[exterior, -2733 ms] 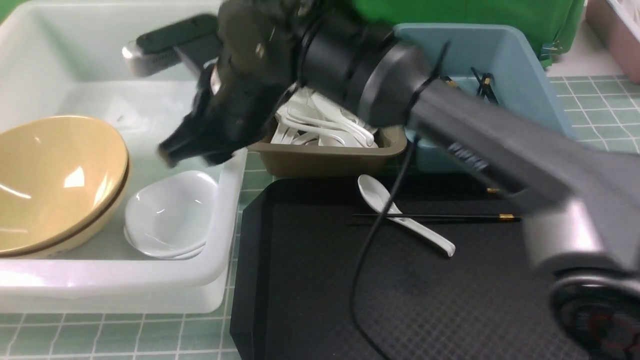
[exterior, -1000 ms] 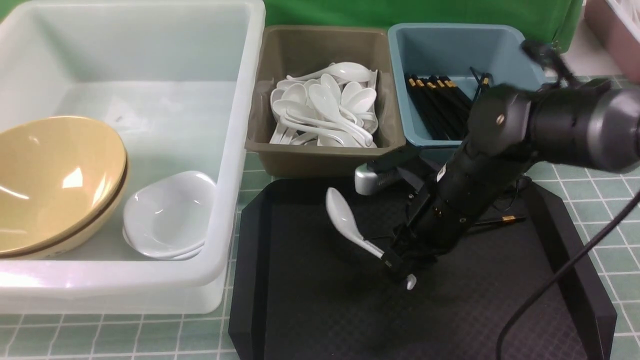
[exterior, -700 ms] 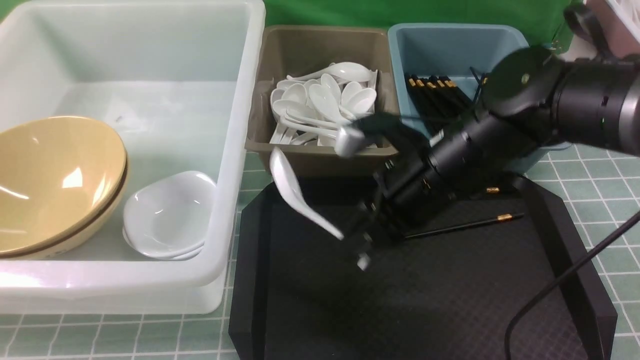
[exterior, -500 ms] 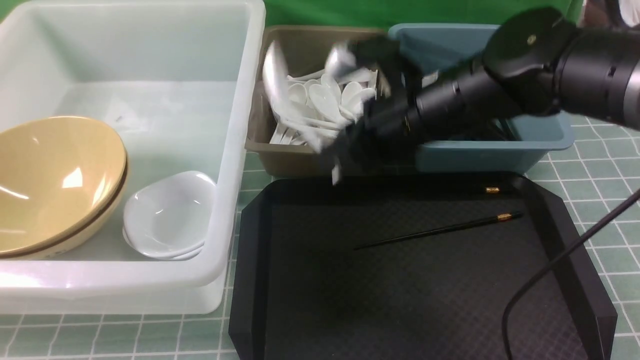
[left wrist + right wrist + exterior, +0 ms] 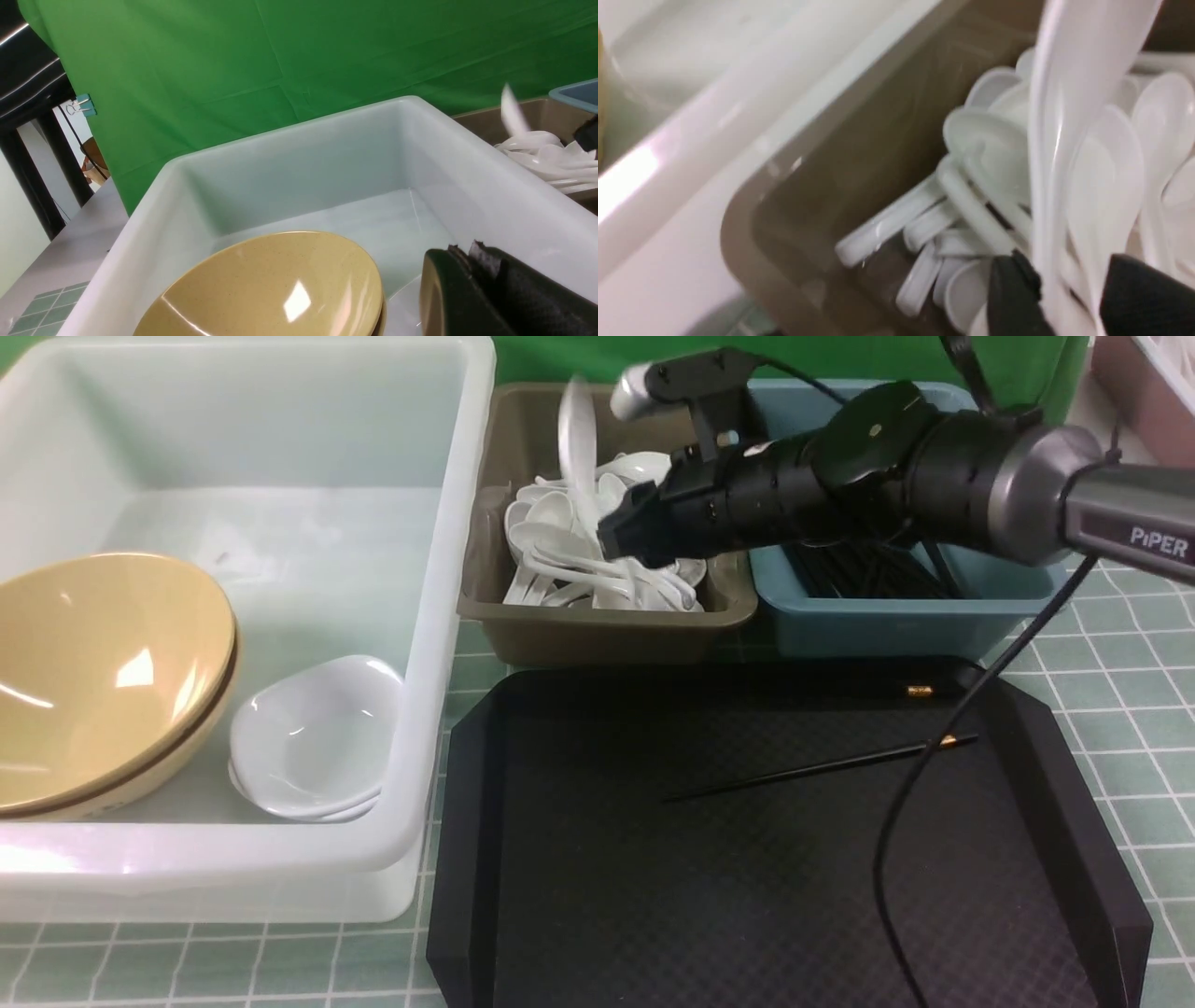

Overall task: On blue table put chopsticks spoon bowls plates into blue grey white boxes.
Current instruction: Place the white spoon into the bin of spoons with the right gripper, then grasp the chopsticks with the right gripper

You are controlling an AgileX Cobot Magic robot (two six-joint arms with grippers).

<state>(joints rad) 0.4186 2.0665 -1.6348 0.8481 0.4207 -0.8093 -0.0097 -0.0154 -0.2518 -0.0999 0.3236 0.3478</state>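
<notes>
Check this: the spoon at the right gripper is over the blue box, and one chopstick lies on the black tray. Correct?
No: the front view shows the spoon at the right gripper over the grey-brown box. The chopstick part is wrong too: two lie on the tray.

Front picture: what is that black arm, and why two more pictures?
It is a robot with two arms, tidying dishes. The front picture looks forward from between the arms. The other two come from cameras on its wrists. The right gripper reaches over the grey box full of spoons, a white spoon upright between its fingers; blur hides whether it is gripped. The left gripper is shut and empty, by the white box with yellow bowls and plates. Two chopsticks lie on the black tray.
</notes>
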